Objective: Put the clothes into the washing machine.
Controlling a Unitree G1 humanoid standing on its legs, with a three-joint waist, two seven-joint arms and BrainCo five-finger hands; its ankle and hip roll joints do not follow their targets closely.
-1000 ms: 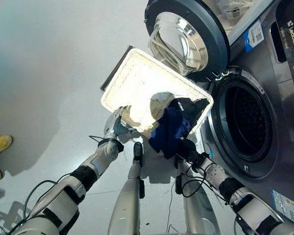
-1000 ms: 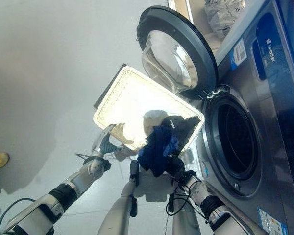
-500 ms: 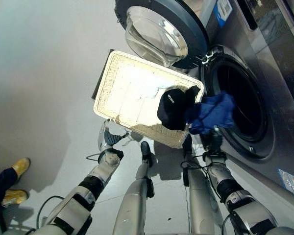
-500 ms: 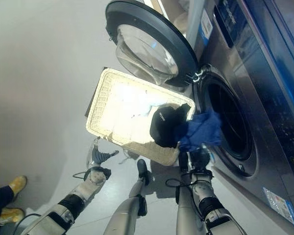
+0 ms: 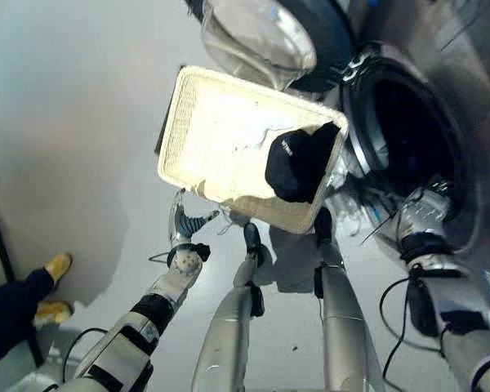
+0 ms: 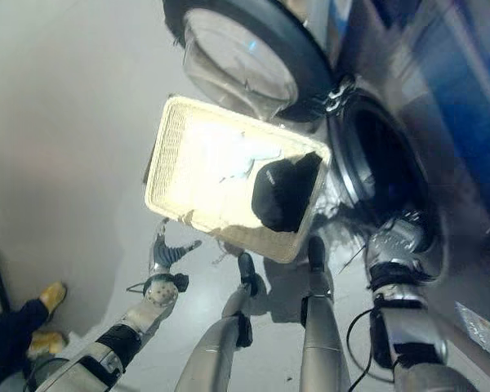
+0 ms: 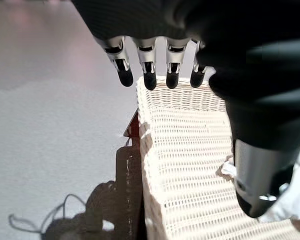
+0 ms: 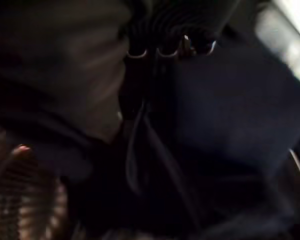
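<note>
A white wicker basket stands on the floor in front of the washing machine, with a black garment in its corner nearest the drum and pale cloth beside it. My right hand reaches into the dark drum opening. In the right wrist view its fingers are curled into a dark blue garment inside the drum. My left hand hangs open by the basket's near corner, its fingers straight above the wicker rim, touching nothing.
The round glass door stands swung open above the basket's far side. A dark board lies under the basket's edge. A person's dark trouser leg and yellow shoes are at the lower left on the grey floor.
My right hand has carried the blue garment from in front of the drum opening into the drum. The camera has shifted. The left hand stays by the basket's corner.
</note>
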